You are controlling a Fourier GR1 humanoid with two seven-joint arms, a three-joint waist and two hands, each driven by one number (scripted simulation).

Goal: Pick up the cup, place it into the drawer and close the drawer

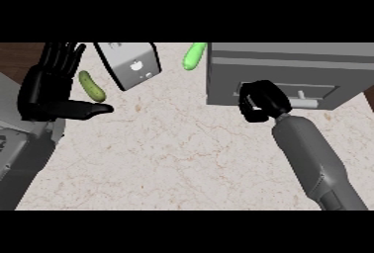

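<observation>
- Head view, nearest first: your right forearm comes in from the lower right edge and slants up toward the drawer unit. Bare marble counter fills the middle, with open room.
- Right robot hand: fingers curled, set against the drawer front at its left end. A small pale patch shows inside the curl. You cannot tell whether that is the cup or part of the drawer's pale handle. No cup shows anywhere else on the counter.
- Judgement: the step in hand is at the drawer face, either closing it or handling something there. The drawer front looks nearly flush with the grey cabinet.
- To do it well: push straight along the drawer's travel and keep the wrist in line with the forearm. Stay clear of the handle so the fingers do not snag.
- Left robot hand: spread, fingers up, thumb out, resting at the left edge. Leave it there.
- Farther back: a dark green pickle just beside the left hand, a grey tilted box, and a bright green vegetable near the cabinet's left top corner.
- Edges: the cabinet's left wall is close to the right hand. The counter ends in dark wood at far left.
</observation>
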